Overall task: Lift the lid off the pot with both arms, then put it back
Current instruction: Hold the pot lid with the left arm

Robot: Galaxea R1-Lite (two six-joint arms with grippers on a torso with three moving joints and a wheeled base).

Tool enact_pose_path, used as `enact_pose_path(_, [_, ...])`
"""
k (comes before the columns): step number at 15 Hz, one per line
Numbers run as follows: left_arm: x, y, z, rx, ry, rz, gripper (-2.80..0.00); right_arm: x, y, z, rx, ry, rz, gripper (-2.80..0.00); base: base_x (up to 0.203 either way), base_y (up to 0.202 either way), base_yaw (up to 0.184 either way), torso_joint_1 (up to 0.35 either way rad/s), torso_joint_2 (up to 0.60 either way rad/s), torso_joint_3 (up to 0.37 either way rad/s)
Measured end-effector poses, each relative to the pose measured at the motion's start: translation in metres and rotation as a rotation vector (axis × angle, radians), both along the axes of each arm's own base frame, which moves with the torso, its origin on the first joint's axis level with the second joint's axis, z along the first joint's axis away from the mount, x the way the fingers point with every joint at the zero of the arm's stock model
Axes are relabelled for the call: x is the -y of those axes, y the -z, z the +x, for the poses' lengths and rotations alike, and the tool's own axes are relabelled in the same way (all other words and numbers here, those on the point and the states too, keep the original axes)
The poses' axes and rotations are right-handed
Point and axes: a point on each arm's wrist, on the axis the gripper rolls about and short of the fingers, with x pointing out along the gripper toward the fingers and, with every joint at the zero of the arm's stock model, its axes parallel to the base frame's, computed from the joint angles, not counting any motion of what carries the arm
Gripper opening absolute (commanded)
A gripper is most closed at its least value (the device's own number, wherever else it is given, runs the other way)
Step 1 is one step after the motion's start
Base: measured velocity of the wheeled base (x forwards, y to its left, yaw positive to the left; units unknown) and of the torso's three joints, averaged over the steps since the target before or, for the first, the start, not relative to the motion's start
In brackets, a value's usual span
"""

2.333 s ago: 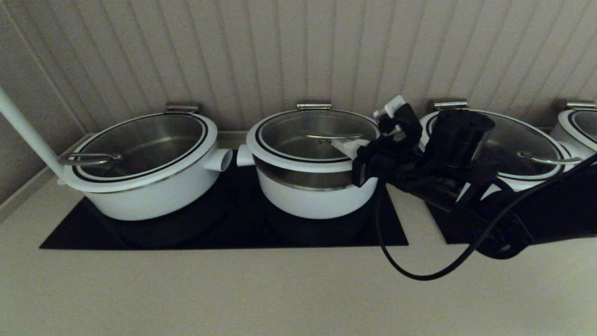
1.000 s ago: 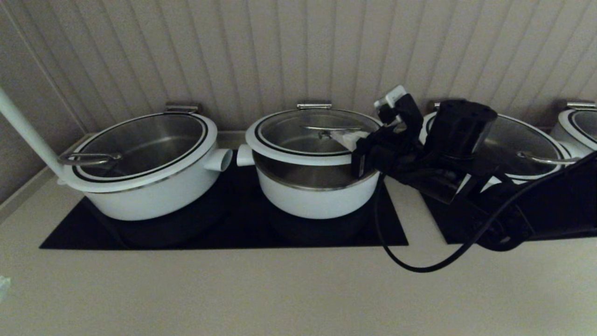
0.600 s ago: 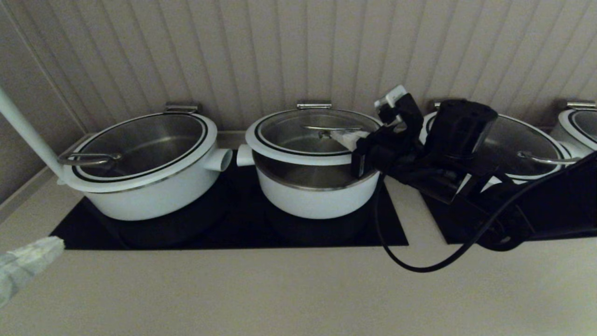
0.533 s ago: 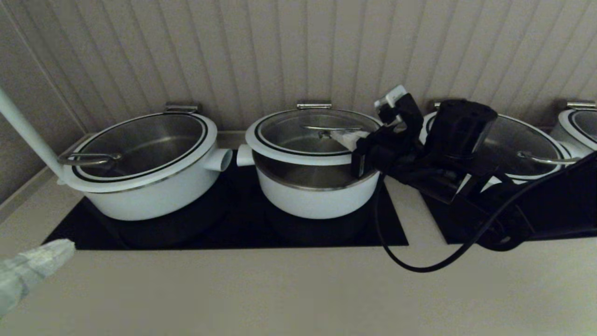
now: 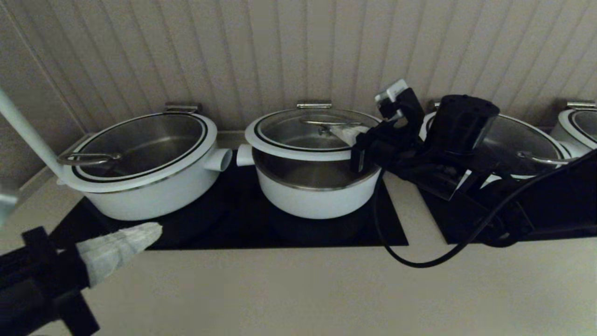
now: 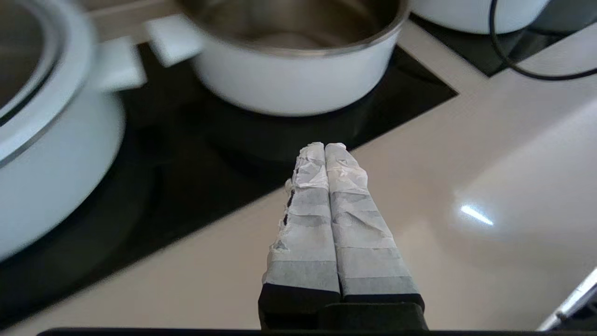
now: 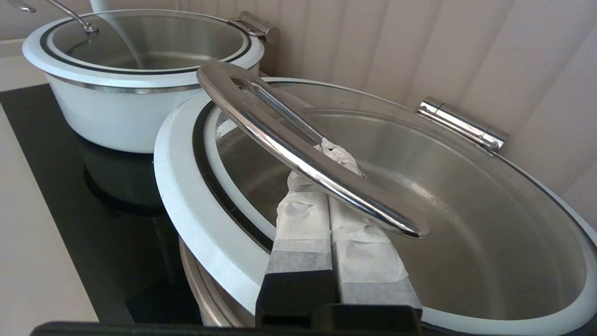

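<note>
The pot (image 5: 317, 200) stands in the middle of the row on the black cooktop. Its lid (image 5: 298, 151) is tilted: the front edge is raised off the pot, the back stays by the hinge clip (image 5: 314, 106). My right gripper (image 5: 338, 133) is shut, its fingers pushed under the steel handle (image 7: 298, 149), which rests across them in the right wrist view (image 7: 338, 149). The lid's rim (image 7: 186, 186) hangs above the pot there. My left gripper (image 5: 154, 229) is shut and empty, low at the front left over the cooktop's edge, well short of the pot (image 6: 294, 88); it also shows in the left wrist view (image 6: 325, 145).
A like white pot with its lid (image 5: 140, 186) stands to the left, another (image 5: 527, 140) behind my right arm, and a further one (image 5: 578, 126) at the far right. A black cable (image 5: 419, 266) loops over the beige counter. A white pole (image 5: 23, 130) leans at the left.
The lid's front edge has risen further off the pot with my right gripper under the handle. My left gripper has come into view from the lower left and moved toward the pots.
</note>
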Motion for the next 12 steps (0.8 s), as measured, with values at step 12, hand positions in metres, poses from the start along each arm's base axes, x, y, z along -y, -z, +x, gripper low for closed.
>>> enact_pose_path(12, [0.065, 0.032, 0.084, 0.016, 0.079, -0.008, -2.8, 0.0, -0.005, 0.001, 0.014, 0.001, 0.01, -2.8, 0.0, 0.0, 0.0, 0.0, 0.0, 0.0])
